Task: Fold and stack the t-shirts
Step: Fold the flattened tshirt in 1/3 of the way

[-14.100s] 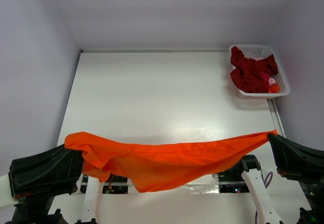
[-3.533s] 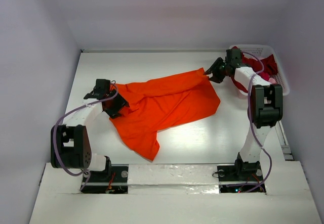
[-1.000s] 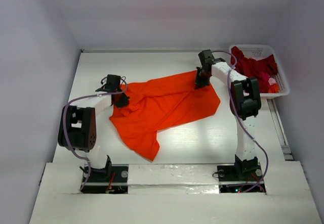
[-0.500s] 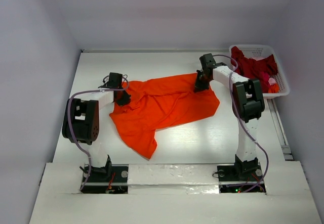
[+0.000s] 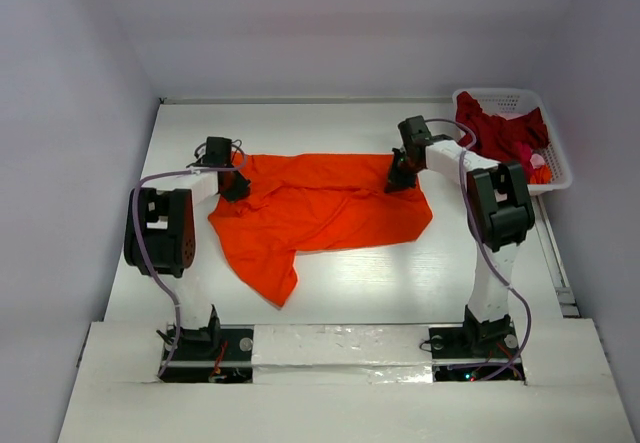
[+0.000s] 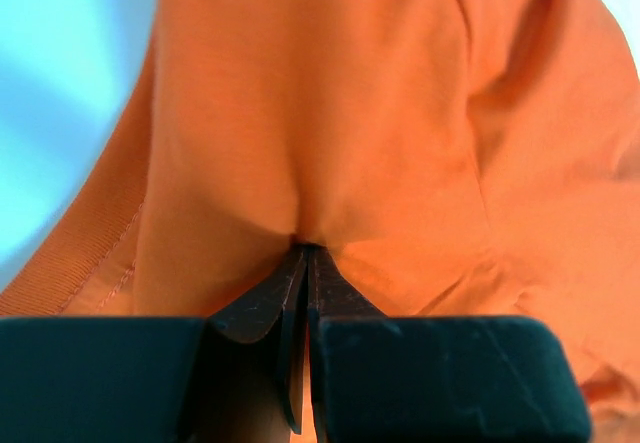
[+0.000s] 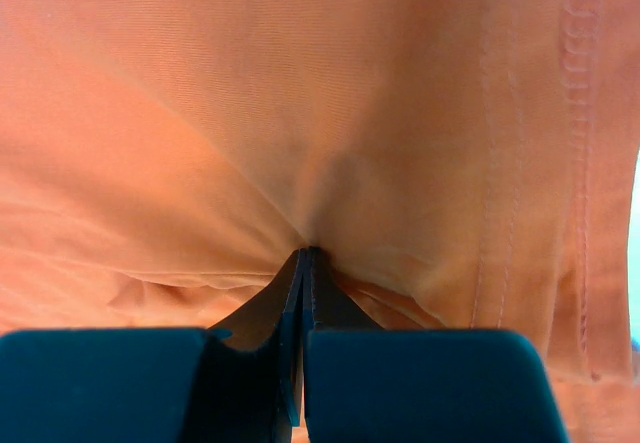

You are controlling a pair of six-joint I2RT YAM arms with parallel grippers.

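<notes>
From above, the orange t-shirt [image 5: 320, 208] is lying loosely spread on the white table [image 5: 300, 128], well to the left of the latticed basket [image 5: 500, 93] and nearer the arm bases than it. The basket is holding the crimson t-shirt [image 5: 495, 138] in a bunched heap. The right gripper [image 5: 400, 178] is gripping the orange cloth at the corner nearest the basket. The left gripper [image 5: 236, 185] is gripping the edge farthest from the basket.

At the left wrist, the left gripper [image 6: 303, 253] is showing its fingers pressed together on a raised pucker of orange t-shirt [image 6: 330, 113], with a ribbed hem beside it.

At the right wrist, the right gripper [image 7: 304, 255] is likewise pinching a gathered fold of orange t-shirt [image 7: 250, 93], with a stitched hem running alongside.
</notes>
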